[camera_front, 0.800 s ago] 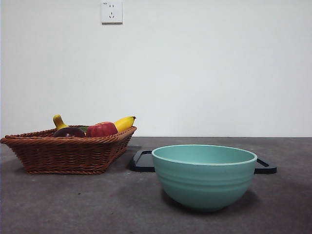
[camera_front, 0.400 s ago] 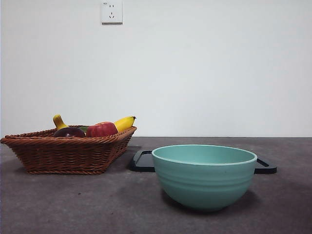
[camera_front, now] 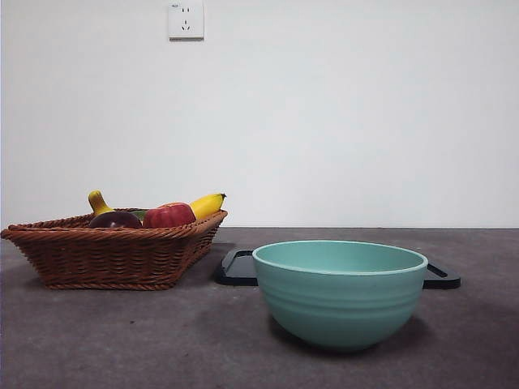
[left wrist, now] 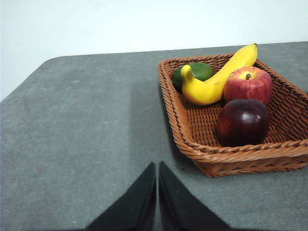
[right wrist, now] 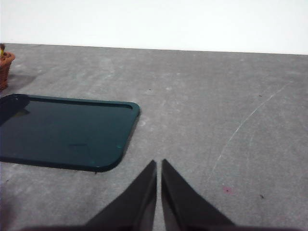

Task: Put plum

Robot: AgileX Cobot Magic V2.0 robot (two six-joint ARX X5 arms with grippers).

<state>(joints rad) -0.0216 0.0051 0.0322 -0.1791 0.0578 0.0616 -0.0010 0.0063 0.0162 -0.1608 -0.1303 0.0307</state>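
The dark purple plum (left wrist: pixel 242 121) lies in a brown wicker basket (left wrist: pixel 231 158), next to a red apple (left wrist: pixel 248 84), a yellow banana (left wrist: pixel 217 77) and a green fruit (left wrist: pixel 194 72). In the front view the plum (camera_front: pixel 114 219) shows just above the rim of the basket (camera_front: pixel 113 255) at the left. My left gripper (left wrist: pixel 157 166) is shut and empty, over bare table short of the basket. My right gripper (right wrist: pixel 159 163) is shut and empty, beside a dark tray (right wrist: pixel 62 130). Neither arm shows in the front view.
A teal bowl (camera_front: pixel 340 292) stands near the front, right of the middle. The dark tray (camera_front: pixel 239 267) lies flat behind it, right of the basket. A white wall with a socket (camera_front: pixel 186 19) closes the back.
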